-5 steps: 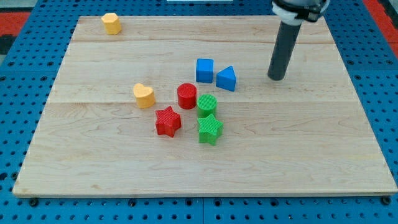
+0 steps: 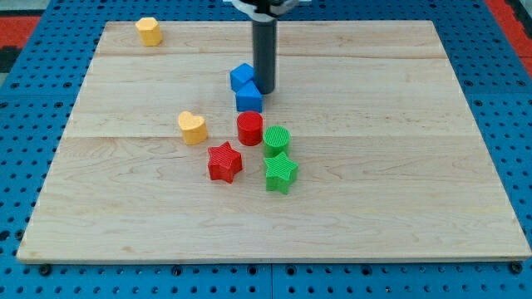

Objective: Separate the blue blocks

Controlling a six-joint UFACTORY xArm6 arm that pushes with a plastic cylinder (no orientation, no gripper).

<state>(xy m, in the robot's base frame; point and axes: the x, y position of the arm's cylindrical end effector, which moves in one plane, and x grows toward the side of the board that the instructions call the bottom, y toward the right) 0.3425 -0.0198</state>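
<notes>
**Tip against the two blue blocks, upper middle of board**

Wooden board (image 2: 399, 208) fills most of the view, pale planks, lying on a blue pegboard surface (image 2: 25, 274).

Dark rod (image 2: 264, 50) comes down from the view's top, upright. No jaws on this tool, just a plain rod, so nothing to open or close. My tip (image 2: 264, 91) sits on the board just right of the blue pair, touching or nearly touching them; can't tell exact contact.

Blue blocks: two, pressed together, one above the other in the view. Upper blue block (image 2: 242, 76) is left of the rod, shape unclear, partly hidden. Lower blue block (image 2: 248, 100) looks like a triangular prism, just below and left of the tip.

Cluster below the blues: red cylinder (image 2: 249, 129) close under the lower blue block, green cylinder (image 2: 277, 140) to its right, green star (image 2: 281, 173) below that, red star (image 2: 224, 162) to the left.

Yellow heart (image 2: 192, 127) left of the red cylinder, apart from it. Yellow block (image 2: 149, 31), shape unclear, alone at the board's top-left corner.
</notes>
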